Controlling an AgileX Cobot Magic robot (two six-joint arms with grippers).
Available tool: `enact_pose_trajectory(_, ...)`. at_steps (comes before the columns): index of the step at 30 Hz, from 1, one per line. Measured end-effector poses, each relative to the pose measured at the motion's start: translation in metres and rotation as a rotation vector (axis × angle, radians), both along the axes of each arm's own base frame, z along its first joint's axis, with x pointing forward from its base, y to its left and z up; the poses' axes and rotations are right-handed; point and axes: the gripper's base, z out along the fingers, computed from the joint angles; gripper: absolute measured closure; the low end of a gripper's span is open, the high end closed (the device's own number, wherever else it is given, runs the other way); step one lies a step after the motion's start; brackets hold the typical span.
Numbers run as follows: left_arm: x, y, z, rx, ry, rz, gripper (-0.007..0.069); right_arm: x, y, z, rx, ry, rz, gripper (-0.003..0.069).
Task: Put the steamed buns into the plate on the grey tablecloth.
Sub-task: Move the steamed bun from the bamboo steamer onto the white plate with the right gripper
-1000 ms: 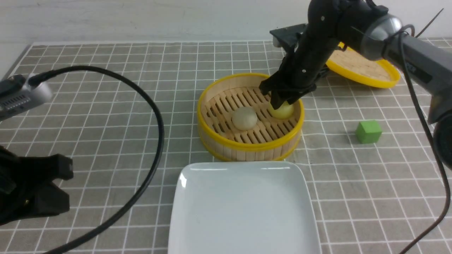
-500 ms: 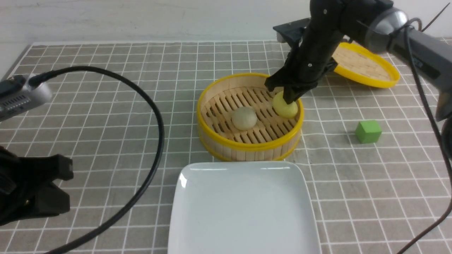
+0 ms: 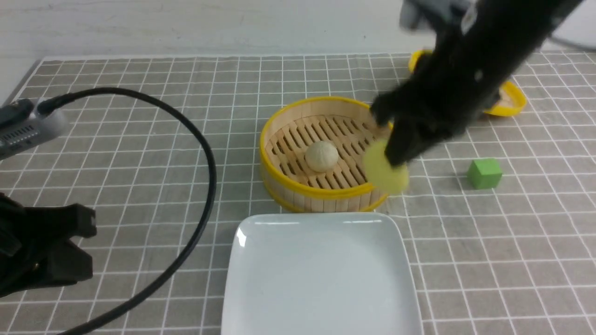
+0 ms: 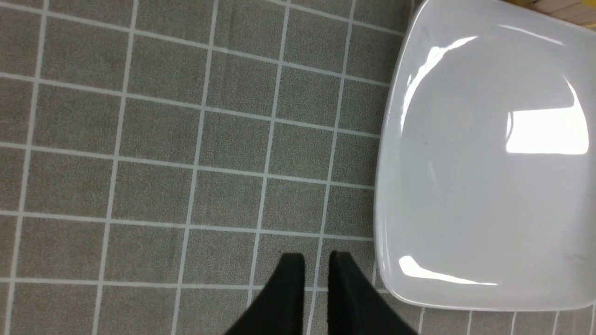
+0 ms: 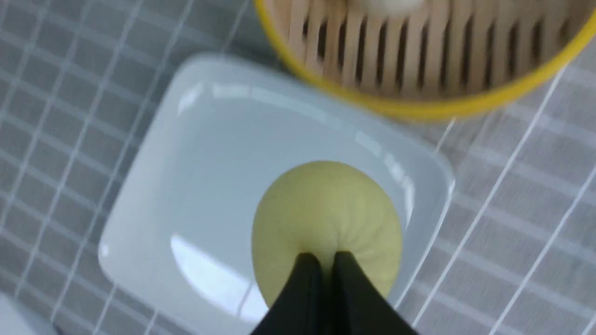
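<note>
My right gripper point(image 3: 396, 156) is shut on the yellow steamed bun point(image 3: 385, 171), blurred in the air over the front right rim of the bamboo steamer point(image 3: 279, 139). In the right wrist view the yellow bun point(image 5: 326, 214) hangs pinched by the black fingertips point(image 5: 305, 274), with the white plate point(image 5: 186, 186) beneath it. The pale bun point(image 3: 321, 156) lies inside the steamer. The empty plate point(image 3: 321, 279) sits on the grey tablecloth point(image 3: 139, 139) just in front of the steamer. My left gripper point(image 4: 316, 260) hovers over the cloth beside the plate point(image 4: 465, 163), jaws nearly together, holding nothing.
A green cube point(image 3: 485, 173) stands right of the steamer. The steamer lid point(image 3: 510, 100) lies at the back right, partly behind my right arm. A black cable point(image 3: 205, 158) arcs over the left of the cloth above my left arm point(image 3: 46, 251).
My right gripper has closed on the yellow bun, lifted it off the steamer floor and carried it forward over the front right rim. The left arm has stayed put.
</note>
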Motion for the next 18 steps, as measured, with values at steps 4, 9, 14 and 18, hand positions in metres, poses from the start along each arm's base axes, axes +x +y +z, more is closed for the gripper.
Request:
enact_pose_trajectory(4, 0.0, 0.0, 0.0, 0.0, -0.005, 0.001, 0.0512, -0.035, 0.02, -0.072, -0.06, 0.089, 0.045, 0.0617)
enact_pose_trajectory(9, 0.001, 0.0, 0.0, 0.0, -0.003, 0.002, 0.0495, -0.047, 0.029, -0.122, -0.089, 0.073, 0.039, 0.0538)
enact_pose_trajectory(14, 0.011, -0.001, 0.006, -0.032, -0.027, 0.038, 0.0447, -0.046, 0.03, -0.126, -0.094, 0.083, 0.045, 0.0373)
enact_pose_trajectory(18, 0.028, -0.004, 0.022, -0.072, -0.053, 0.042, 0.0383, -0.042, 0.03, -0.107, -0.094, 0.085, 0.099, 0.0333)
